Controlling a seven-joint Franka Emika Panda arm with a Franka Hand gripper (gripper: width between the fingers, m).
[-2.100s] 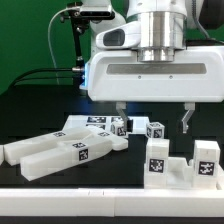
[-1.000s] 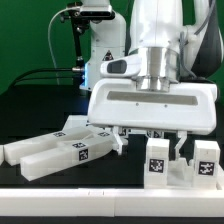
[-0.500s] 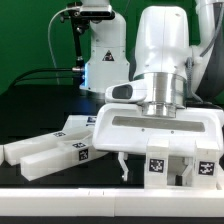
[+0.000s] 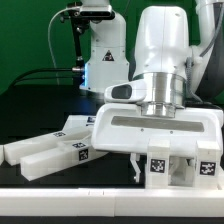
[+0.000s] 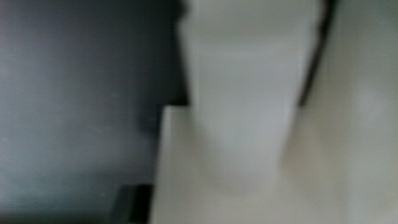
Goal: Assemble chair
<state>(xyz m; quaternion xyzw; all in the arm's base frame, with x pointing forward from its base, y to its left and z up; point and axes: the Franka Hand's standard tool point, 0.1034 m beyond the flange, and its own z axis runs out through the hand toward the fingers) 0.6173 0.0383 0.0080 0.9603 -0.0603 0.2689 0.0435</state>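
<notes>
1 finger [image 4: 135, 166] has just stepped inward, so my gripper [image 4: 157, 168] is narrowing on a chair block [image 4: 158, 160] at lower right; whether it pinches yet I cannot tell. I judge the grasp begun. The bars [image 4: 55, 155] lie lower left on the black worktop [image 4: 30, 115]: matte white, blocky, square-tagged.
</notes>
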